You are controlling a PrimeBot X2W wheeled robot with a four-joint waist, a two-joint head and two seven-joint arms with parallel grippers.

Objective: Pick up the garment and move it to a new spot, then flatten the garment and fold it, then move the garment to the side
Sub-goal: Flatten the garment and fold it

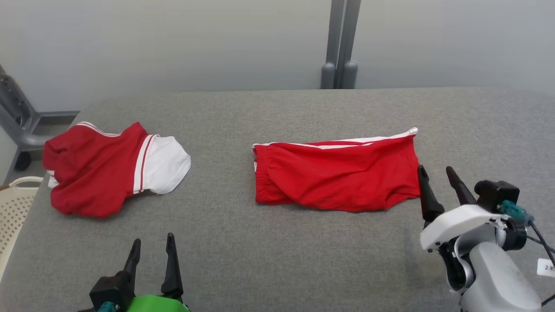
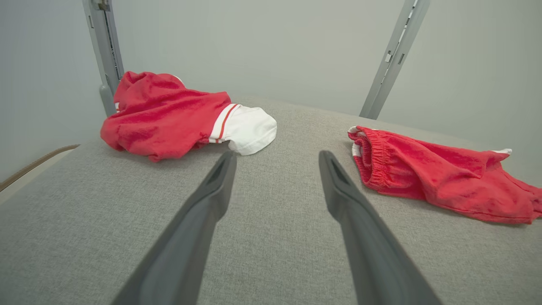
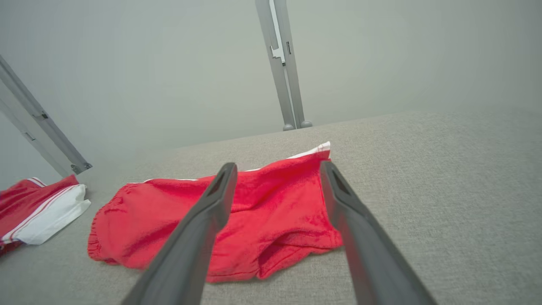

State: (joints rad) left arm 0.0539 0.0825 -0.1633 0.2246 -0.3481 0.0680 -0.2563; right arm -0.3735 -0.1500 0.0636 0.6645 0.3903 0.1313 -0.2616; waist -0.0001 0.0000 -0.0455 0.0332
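Note:
The garment, a pair of red shorts (image 1: 336, 173) with white side stripes, lies folded in half near the middle of the grey table (image 1: 277, 264), waistband to the left. My right gripper (image 1: 434, 169) stands open just off the shorts' right edge, well above the table, holding nothing. In the right wrist view the shorts (image 3: 275, 216) lie just beyond my right gripper (image 3: 277, 165), partly behind its fingers. My left gripper (image 1: 153, 238) is open and empty near the front edge; in the left wrist view it (image 2: 276, 154) points between the shorts (image 2: 436, 178) and a second garment.
A crumpled red and white top (image 1: 108, 169) lies at the table's left end, also seen as the top (image 2: 165, 118) and the top (image 3: 38, 207). A pale basket (image 1: 15, 208) stands beside the left edge. Grey posts (image 1: 340, 43) rise behind the table.

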